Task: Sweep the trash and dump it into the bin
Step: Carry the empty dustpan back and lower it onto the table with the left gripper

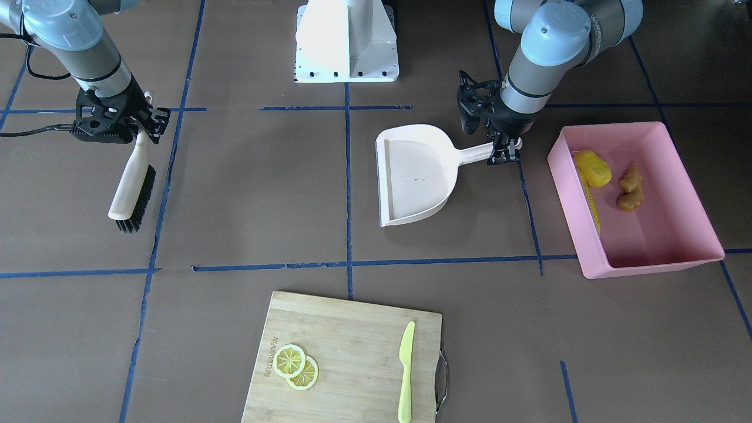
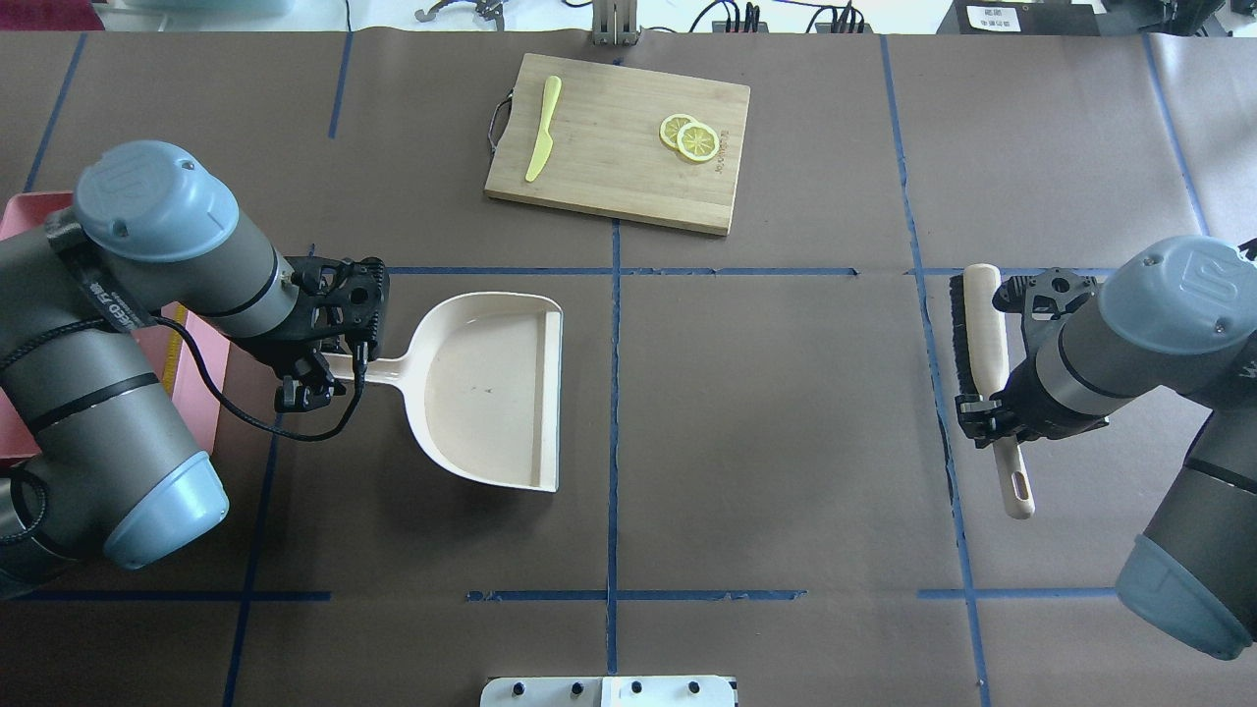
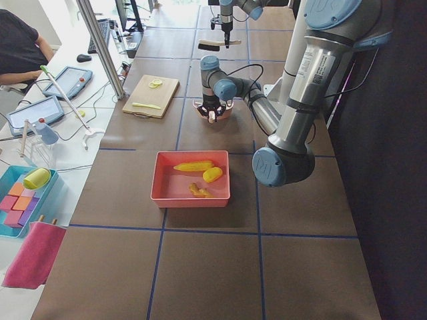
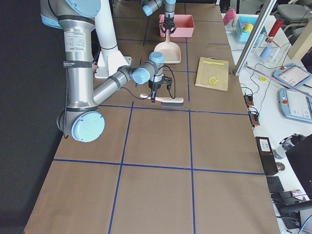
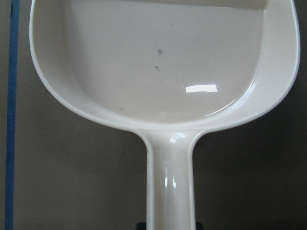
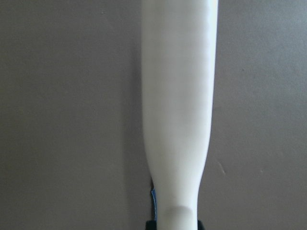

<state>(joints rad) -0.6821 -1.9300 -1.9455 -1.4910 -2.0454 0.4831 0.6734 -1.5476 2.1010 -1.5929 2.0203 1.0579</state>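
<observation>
Since the trash (image 1: 593, 168) lies in the bin (image 1: 652, 265), set the dustpan (image 1: 414, 176) down flat; your left gripper (image 1: 505, 150) clamps its handle, your right gripper (image 1: 141, 120) the brush (image 1: 132, 188).

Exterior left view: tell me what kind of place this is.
Probably a robotics lab: a left arm and a right arm at a table gridded with blue tape, beside a side bench holding tablets and toy blocks.

Table (image 1: 247, 194) is brown with blue tape lines (image 1: 348, 194) gridding it. Sitting right on it: pink bin (image 1: 652, 265) at the robot's left end, dustpan (image 1: 414, 176) near the middle, wooden cutting board (image 1: 352, 346) across from the white robot base (image 1: 346, 41).
</observation>
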